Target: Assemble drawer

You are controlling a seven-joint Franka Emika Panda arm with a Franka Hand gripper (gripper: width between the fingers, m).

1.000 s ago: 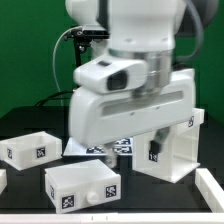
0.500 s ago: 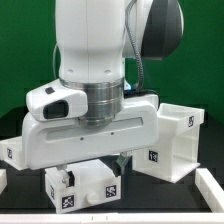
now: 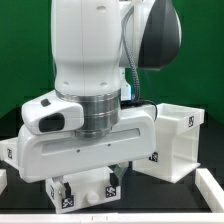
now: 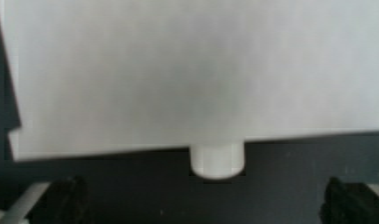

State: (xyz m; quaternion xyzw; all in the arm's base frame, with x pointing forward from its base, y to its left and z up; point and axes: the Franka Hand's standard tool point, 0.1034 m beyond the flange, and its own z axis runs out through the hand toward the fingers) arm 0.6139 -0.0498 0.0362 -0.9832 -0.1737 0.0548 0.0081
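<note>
A small white drawer box (image 3: 88, 190) with a front knob and black-and-white tags lies at the front of the black table. My gripper (image 3: 89, 184) hangs right over it, fingers (image 3: 64, 186) down in front of its front face, either side of the knob, jaws wide apart and holding nothing. In the wrist view the box (image 4: 186, 70) fills most of the picture, its knob (image 4: 216, 160) points toward my open gripper (image 4: 207, 205), and the dark fingers (image 4: 58, 200) stand far apart. The large white housing (image 3: 178, 140) stands at the exterior view's right. A second small box (image 3: 9, 152) peeks out at the left, mostly hidden by the arm.
The arm's white body (image 3: 85, 120) hides the middle of the table and the marker board. White rails show at the front left (image 3: 2, 180) and the front right (image 3: 210, 186). A green backdrop (image 3: 20, 50) stands behind.
The arm has swung from the housing toward the exterior view's left and front, then sunk lower over the front small box. The box and the housing have not moved.
</note>
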